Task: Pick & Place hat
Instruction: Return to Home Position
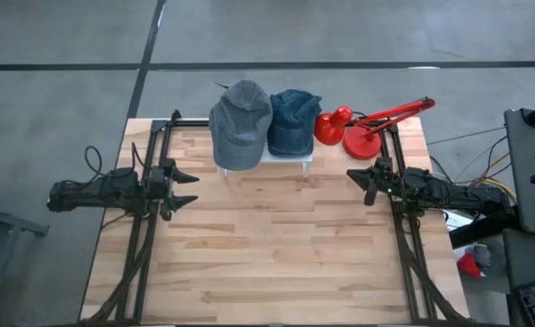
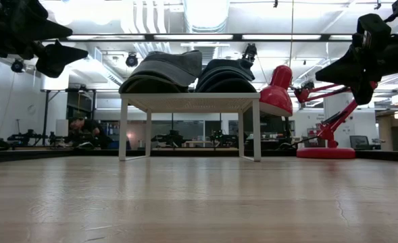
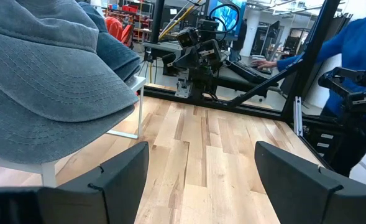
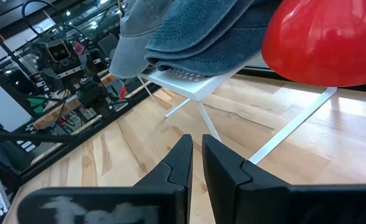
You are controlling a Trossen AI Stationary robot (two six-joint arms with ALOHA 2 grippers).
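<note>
Gray caps (image 1: 241, 123) lie stacked on the white shelf (image 1: 290, 158) at the tabletop's (image 1: 267, 254) far edge, left of the blue caps (image 1: 293, 118), so the placing looks done. Pulled clear, the left arm (image 1: 113, 191) has jaws released; the right arm (image 1: 430, 189) has jaws clenched on nothing.

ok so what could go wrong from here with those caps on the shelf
The stack of gray fabric caps overhangs the front edge of the small white shelf; a bump could tip it off. The right gripper, shut, hangs near the red desk lamp; a swing might knock the lamp into the dark blue caps. The left gripper, open, waits left of the shelf.
</note>
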